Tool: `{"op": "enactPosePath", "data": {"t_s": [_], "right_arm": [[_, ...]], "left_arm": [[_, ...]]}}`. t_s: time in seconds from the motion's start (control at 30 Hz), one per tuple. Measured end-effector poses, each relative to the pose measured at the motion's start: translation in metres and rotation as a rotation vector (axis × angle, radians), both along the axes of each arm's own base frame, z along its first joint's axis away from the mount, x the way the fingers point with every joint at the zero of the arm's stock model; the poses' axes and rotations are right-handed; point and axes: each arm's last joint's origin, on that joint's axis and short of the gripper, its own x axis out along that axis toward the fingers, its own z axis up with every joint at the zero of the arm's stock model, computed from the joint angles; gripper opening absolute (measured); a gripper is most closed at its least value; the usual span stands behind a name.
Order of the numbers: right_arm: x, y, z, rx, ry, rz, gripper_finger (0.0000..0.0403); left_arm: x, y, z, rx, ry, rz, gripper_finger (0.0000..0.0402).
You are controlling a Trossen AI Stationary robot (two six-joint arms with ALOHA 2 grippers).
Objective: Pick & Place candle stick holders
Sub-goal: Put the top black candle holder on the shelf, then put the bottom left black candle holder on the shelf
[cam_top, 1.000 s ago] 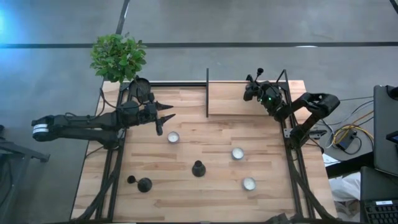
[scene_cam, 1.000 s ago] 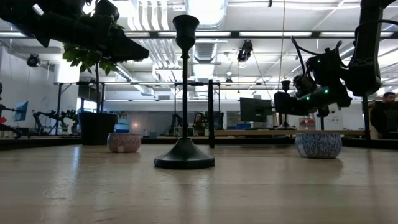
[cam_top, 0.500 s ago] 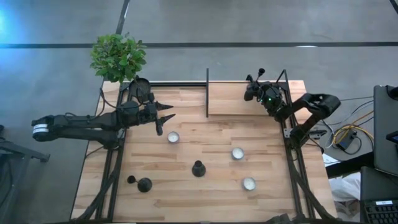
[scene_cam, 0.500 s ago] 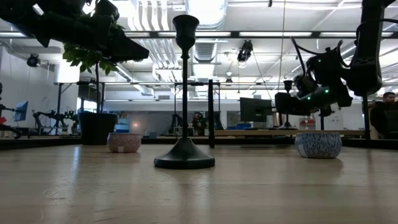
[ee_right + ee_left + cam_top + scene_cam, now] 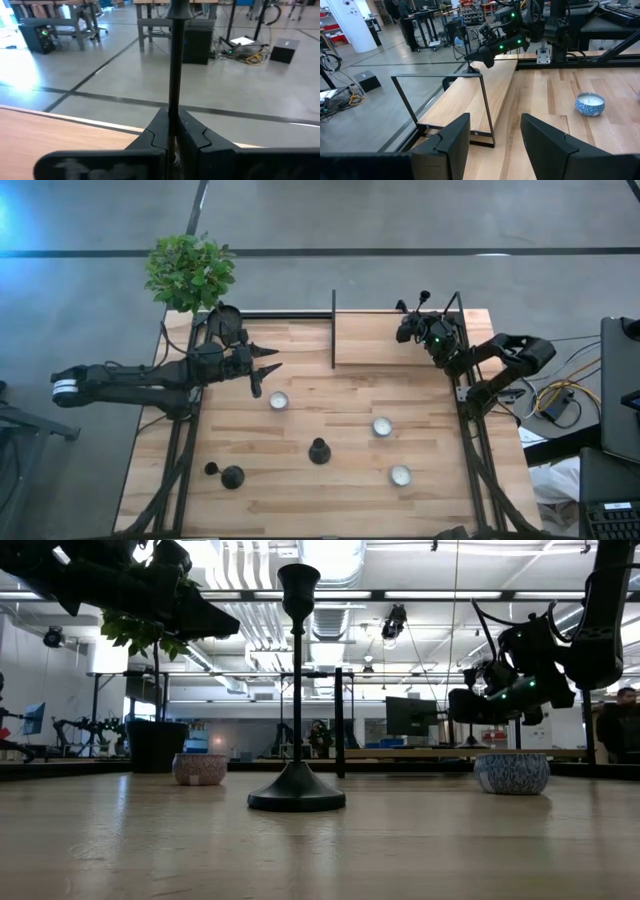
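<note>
No text, label, brand name, number or sign can be read in any of the views. The things on the bench (image 5: 300, 430) have no lettering that I can see. The objects in the room behind the bench are too far and too small to make out any writing on them.
</note>
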Motion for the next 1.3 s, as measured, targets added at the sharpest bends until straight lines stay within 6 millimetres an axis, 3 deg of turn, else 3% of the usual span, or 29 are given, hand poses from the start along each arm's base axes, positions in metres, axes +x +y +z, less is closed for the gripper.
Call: {"op": "enactPosePath", "data": {"t_s": [0.53, 1.3], "right_arm": [[0.0009, -0.0004, 0.0001, 0.000, 0.013, 0.009, 0.0019], [0.0007, 0.0002, 0.0001, -0.001, 0.015, 0.008, 0.0162]], "left_arm": [[0.0000, 0.0000, 0.0000, 0.000, 0.000, 0.000, 0.0181], [0.0000, 0.0000, 0.0000, 0.000, 0.000, 0.000, 0.0181]]}}
